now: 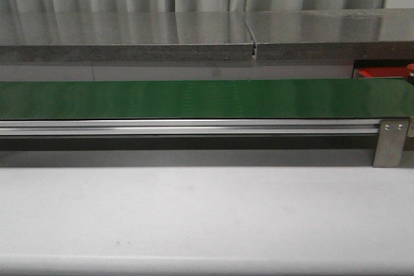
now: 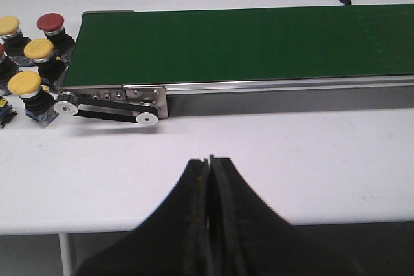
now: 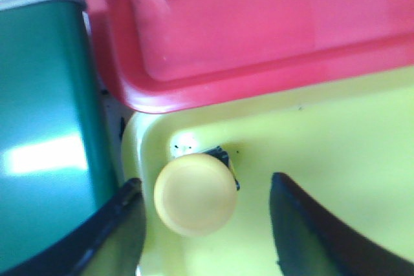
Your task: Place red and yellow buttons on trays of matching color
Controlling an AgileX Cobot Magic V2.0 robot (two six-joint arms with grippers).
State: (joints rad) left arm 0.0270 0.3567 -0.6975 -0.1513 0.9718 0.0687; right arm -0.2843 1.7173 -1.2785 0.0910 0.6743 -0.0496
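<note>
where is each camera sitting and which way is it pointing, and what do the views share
Front view: looks forward over the white table at the green belt side-on; no arm shows.
Left wrist view: sits on the left arm, above the table edge, looking at the belt's end and a cluster of yellow buttons and a red button; the shut left gripper shows.
Right wrist view: looks close down on a yellow button in the yellow tray, beside the red tray; the open right gripper straddles the button.
Shared: the green belt is in all three.
</note>
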